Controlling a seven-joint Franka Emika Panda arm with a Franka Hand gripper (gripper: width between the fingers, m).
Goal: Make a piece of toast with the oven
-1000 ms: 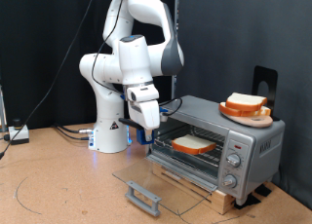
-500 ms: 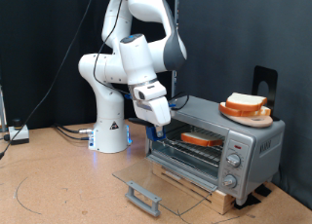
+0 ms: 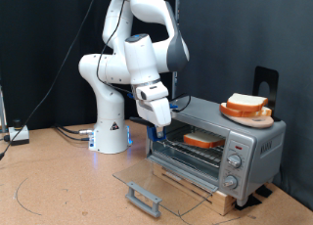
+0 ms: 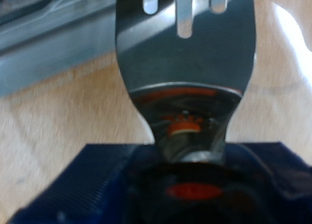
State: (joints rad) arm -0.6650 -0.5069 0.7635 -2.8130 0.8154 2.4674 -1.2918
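Observation:
The silver toaster oven (image 3: 256, 147) stands at the exterior view's right with its glass door (image 3: 156, 181) folded down flat. One slice of toast (image 3: 202, 140) lies inside the oven at rack height. Two more slices sit stacked on the orange plate (image 3: 235, 114) on the oven's roof. My gripper (image 3: 156, 117) hangs just in front of the oven's opening, tilted, and is shut on a black-handled metal spatula (image 4: 185, 58) that reaches toward the toast. The wrist view shows the slotted blade; the toast is out of that view. I cannot tell whether the toast rests on the blade or the rack.
The door's light grey bar handle (image 3: 144, 198) juts out low in front. The oven's knobs (image 3: 233, 166) are on the right of its front face. A black stand (image 3: 266, 83) rises behind the oven. Cables (image 3: 68, 132) and a small box (image 3: 17, 135) lie on the wooden table at the exterior view's left.
The gripper moved toward the oven, tilting the spatula. The toast went deeper into the oven. The gripper is still moving.

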